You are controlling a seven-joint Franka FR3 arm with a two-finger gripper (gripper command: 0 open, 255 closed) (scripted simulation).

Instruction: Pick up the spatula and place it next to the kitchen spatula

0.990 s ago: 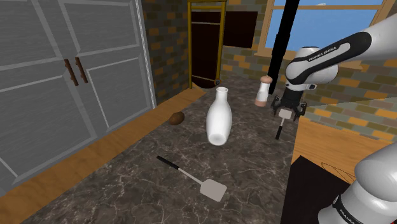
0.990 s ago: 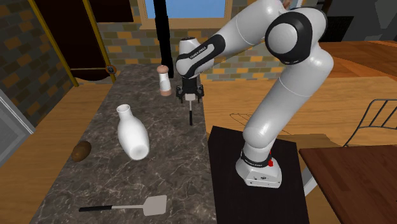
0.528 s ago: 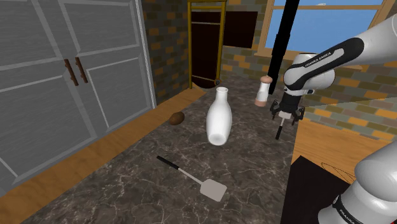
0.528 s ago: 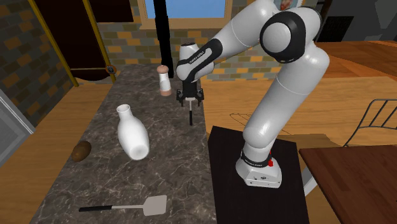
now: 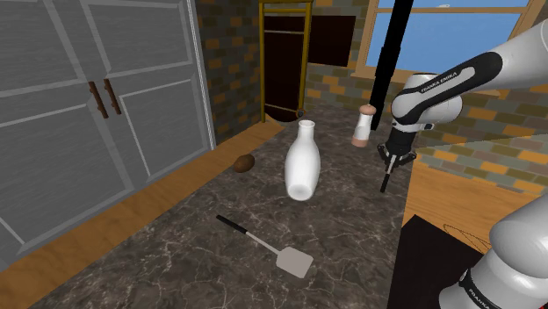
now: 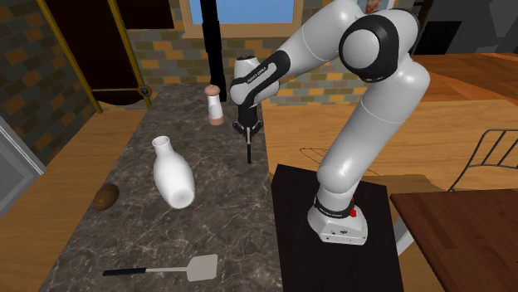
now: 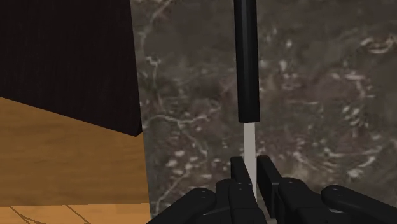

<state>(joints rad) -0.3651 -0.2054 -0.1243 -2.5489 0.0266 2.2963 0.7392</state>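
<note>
Looking like the grab's done, jaws pinched shut on the black-handled, white-bladed spatula (image 7: 246,63), with the carry over to the grey flat-bladed kitchen spatula (image 5: 265,245) left to do.

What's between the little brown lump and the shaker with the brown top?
The white bottle is between them on the marble counter, seen in the shoulder view.

Built from rounded white arm (image 6: 365,124) shells with dark grey joints. Black wrist band (image 5: 436,84) lettered FRANKA EMIKA in white, upper right of the shoulder view. All-black hand (image 7: 253,175). Red dot on the base (image 6: 336,226).
</note>
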